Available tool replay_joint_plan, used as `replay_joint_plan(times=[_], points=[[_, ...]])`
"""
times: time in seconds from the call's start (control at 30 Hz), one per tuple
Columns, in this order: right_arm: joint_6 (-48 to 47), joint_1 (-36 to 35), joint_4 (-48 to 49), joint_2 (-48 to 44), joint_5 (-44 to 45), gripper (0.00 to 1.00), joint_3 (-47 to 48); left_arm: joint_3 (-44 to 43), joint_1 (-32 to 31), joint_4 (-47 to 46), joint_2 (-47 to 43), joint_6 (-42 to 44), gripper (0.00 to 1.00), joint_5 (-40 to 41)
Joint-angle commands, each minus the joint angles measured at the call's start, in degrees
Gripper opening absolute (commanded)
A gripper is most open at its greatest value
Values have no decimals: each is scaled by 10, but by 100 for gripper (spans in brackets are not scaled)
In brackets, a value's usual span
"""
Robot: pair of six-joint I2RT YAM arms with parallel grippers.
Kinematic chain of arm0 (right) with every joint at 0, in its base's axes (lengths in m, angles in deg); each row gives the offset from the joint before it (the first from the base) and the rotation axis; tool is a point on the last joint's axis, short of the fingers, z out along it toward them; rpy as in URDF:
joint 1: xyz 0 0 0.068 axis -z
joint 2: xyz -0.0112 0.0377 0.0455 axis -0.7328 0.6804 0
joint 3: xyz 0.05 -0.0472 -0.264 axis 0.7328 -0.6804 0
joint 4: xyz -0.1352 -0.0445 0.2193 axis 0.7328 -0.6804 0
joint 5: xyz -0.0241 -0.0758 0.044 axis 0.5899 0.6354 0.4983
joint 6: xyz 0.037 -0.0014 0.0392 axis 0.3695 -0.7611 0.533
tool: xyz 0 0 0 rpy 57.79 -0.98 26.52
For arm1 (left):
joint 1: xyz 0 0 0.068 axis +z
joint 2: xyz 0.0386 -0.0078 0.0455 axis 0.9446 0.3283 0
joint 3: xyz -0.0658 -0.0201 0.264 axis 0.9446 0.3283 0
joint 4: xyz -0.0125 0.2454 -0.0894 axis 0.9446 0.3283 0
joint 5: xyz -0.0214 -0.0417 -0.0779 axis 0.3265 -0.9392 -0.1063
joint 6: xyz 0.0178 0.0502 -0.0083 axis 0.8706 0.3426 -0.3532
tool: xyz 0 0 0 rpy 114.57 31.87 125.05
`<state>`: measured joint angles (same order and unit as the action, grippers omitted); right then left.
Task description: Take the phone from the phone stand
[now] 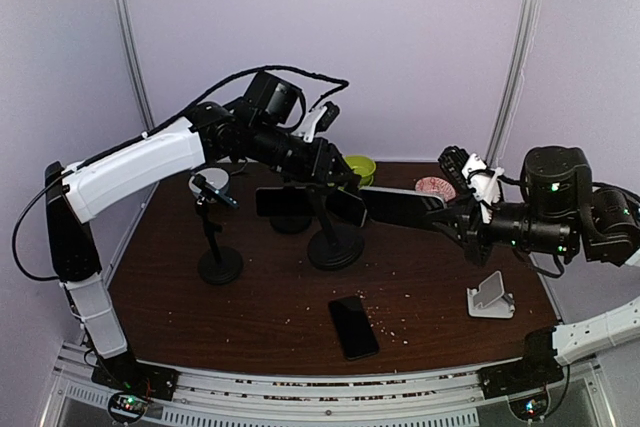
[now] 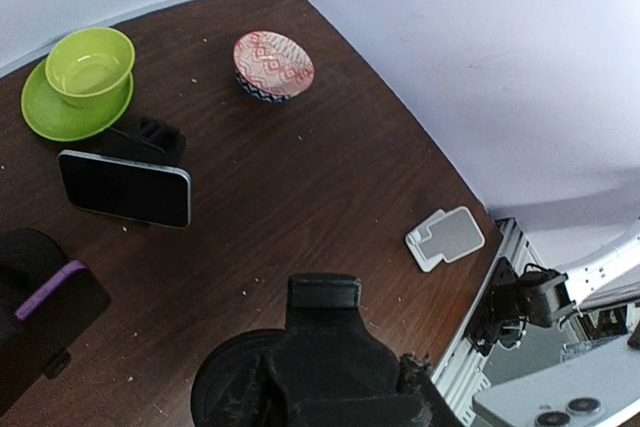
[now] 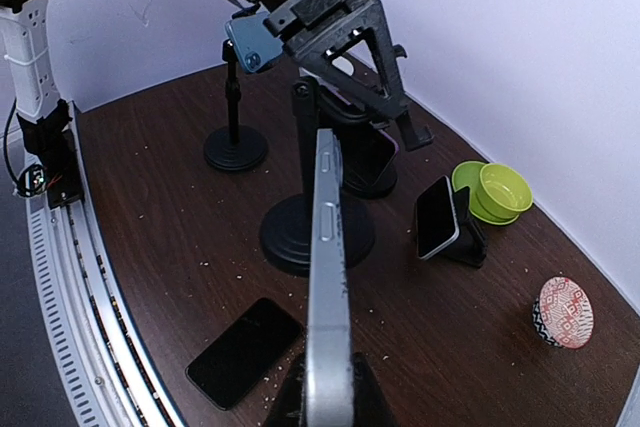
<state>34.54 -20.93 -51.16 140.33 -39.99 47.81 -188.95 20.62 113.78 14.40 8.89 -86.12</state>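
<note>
Edge-on phone (image 3: 328, 277), clamped in right tool (image 3: 325, 387); only the overhead shows its dark screen.

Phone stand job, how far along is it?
Nearly done: the phone is shut in the right gripper, beside the black stand, whose clip looks empty. The left gripper grips the stand. Left: carrying the phone away and setting it down.

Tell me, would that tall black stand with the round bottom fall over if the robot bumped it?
Probably not easily. The tall stand sits on a wide, thick round base that looks heavy, so a light nudge would likely slide it. Its thin post is tall, though, so a hard knock near the top could tip it. It looks stiff, not bendy.
</note>
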Motion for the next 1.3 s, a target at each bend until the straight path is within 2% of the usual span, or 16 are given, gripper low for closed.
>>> replay_joint_plan(times=[0.0,0.37,0.6,0.73,0.83,1.0,1.27], points=[[8,-3,-6,-27,-15,0,3,-41,6,-76,10,-22,0,7],[15,11,-35,-69,-15,0,-13,-60,6,-83,28,-16,0,16],[72,118,-20,-115,-37,0,-52,-72,3,-71,20,23,0,20],[155,261,9,-76,-118,0,-67,-70,-7,-63,3,65,0,21],[210,335,47,-42,-178,0,-92,-73,-13,-37,-7,97,0,30],[287,416,107,13,-246,0,-130,-63,-25,0,-30,150,0,37],[346,543,103,205,-434,0,-118,-3,-28,7,-64,163,0,56]])
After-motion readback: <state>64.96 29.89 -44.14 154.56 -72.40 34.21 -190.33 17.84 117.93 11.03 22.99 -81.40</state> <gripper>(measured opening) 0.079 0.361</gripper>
